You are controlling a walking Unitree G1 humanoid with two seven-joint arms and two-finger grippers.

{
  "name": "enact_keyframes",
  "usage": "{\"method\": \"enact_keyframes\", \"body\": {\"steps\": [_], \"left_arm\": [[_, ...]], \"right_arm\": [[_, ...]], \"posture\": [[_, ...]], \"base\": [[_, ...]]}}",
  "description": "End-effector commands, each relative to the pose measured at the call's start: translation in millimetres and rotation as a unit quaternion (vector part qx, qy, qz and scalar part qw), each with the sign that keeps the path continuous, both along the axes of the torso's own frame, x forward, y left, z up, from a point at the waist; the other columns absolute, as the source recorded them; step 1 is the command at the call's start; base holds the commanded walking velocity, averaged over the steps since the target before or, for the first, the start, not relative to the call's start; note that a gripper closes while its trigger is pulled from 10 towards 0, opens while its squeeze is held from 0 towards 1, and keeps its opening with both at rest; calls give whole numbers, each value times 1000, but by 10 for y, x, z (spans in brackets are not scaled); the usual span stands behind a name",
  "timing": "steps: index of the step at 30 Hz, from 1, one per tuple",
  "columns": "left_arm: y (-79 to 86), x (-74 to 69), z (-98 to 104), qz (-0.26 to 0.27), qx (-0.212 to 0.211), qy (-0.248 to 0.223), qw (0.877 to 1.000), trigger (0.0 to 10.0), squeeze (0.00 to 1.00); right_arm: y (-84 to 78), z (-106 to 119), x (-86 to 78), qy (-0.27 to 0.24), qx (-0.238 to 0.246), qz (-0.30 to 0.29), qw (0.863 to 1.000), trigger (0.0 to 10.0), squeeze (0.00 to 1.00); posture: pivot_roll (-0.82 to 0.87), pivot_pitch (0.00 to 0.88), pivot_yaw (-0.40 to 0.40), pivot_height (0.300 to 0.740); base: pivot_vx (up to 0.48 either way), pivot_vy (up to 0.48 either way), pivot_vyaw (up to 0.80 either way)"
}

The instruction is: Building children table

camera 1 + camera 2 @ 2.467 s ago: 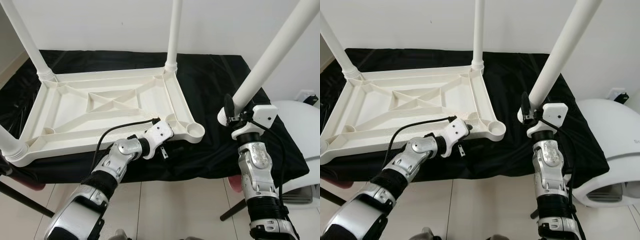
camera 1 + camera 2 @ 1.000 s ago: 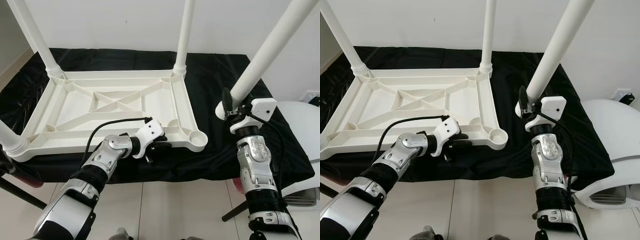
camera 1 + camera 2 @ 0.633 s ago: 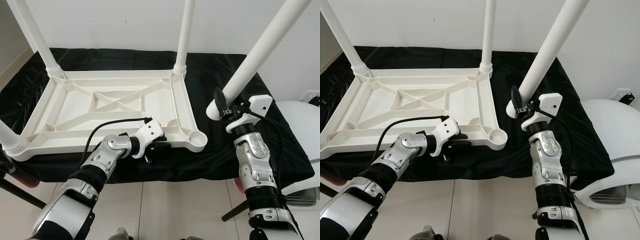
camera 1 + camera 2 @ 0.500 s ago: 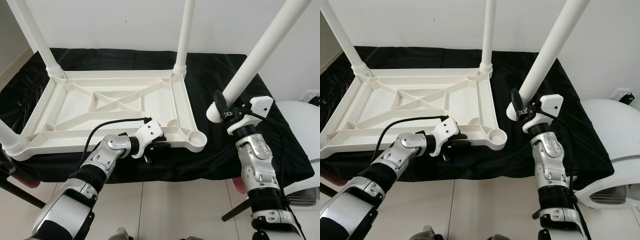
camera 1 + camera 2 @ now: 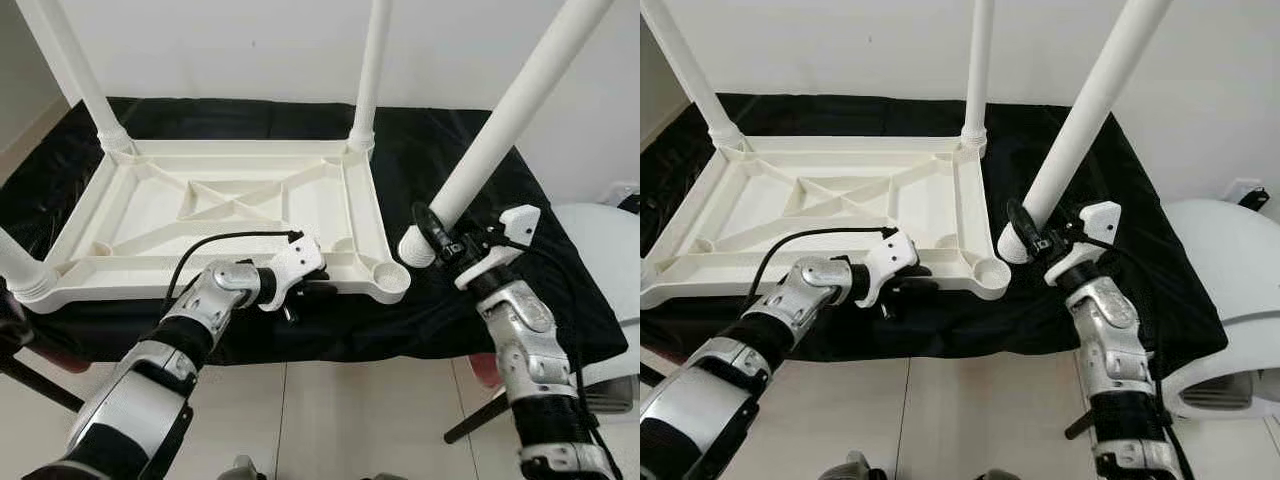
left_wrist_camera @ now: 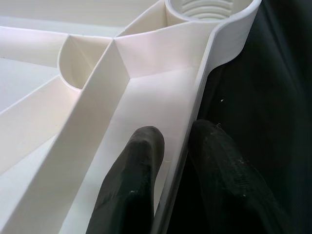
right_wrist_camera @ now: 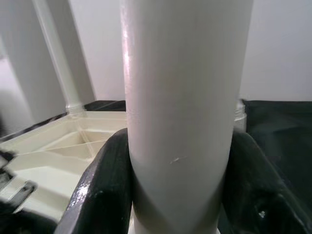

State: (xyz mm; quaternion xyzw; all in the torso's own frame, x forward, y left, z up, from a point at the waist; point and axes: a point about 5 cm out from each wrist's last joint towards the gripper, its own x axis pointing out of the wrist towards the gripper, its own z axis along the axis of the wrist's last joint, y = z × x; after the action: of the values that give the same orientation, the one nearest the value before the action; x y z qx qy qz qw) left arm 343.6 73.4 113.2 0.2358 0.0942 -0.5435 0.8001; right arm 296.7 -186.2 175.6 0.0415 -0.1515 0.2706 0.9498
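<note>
A white plastic table top (image 5: 230,210) lies upside down on a black cloth, with three white legs standing in its corner sockets. The near right socket (image 5: 387,273) is empty. My left gripper (image 5: 305,287) is shut on the table top's near rim (image 6: 183,146), one finger (image 6: 134,185) inside and one outside. My right gripper (image 5: 432,232) is shut on a fourth white leg (image 5: 500,120), which tilts up to the right. Its lower end (image 5: 1012,243) hangs just right of the empty socket. The wrist view shows the leg (image 7: 183,97) between both black fingers (image 7: 105,195).
The black cloth (image 5: 470,180) covers a low stand that reaches to the white wall behind. A white rounded appliance (image 5: 1230,290) stands on the floor at the right. Pale floor tiles (image 5: 350,420) lie in front of me.
My right gripper has carried the leg left and down, so its lower end now sits next to the empty corner socket. The left gripper keeps its hold on the rim.
</note>
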Motion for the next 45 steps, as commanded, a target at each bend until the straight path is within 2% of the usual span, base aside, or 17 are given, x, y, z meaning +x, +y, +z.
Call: {"method": "enact_keyframes", "body": {"steps": [1, 12, 19, 25, 29, 36, 42, 45], "left_arm": [[34, 30, 10, 4, 17, -7, 1000, 10000, 0], [23, 59, 53, 1, 16, -12, 1000, 10000, 0], [21, 69, 65, -1, 16, -14, 1000, 10000, 0], [-2, 57, 72, -10, 15, -16, 1000, 10000, 0], [-9, 50, 73, -15, 14, -17, 1000, 10000, 0], [-14, 50, 80, -17, 13, -18, 1000, 10000, 0], [-15, 45, 87, -20, 12, -19, 1000, 10000, 0], [-8, 40, 89, -22, 12, -20, 999, 10000, 0]], "right_arm": [[41, 21, -38, 2, 1, 31, 1000, 10000, 0], [143, -49, -111, 28, -8, 86, 996, 10000, 0], [159, -60, -101, 38, 0, 92, 995, 10000, 0], [242, -128, -26, 41, 15, 77, 996, 10000, 0], [245, -166, 50, 41, 20, 57, 997, 10000, 0], [226, -203, 85, 47, 17, 43, 998, 10000, 0], [181, -256, 112, 52, 2, 28, 998, 10000, 0], [134, -313, 105, 46, -42, 17, 998, 10000, 0]], "posture": [[-77, 0, 24, 740], [-72, 0, 17, 740], [-70, 2, 16, 740], [-62, 0, 15, 740], [-58, 0, 15, 740], [-54, 0, 13, 740], [-52, 0, 13, 740], [-52, 0, 15, 740]], "base": [[0, 0, 0], [0, 0, 0], [0, 0, 0], [0, 0, 0], [0, 0, 0], [0, 0, 0], [0, 0, 0], [0, 0, 0]]}}
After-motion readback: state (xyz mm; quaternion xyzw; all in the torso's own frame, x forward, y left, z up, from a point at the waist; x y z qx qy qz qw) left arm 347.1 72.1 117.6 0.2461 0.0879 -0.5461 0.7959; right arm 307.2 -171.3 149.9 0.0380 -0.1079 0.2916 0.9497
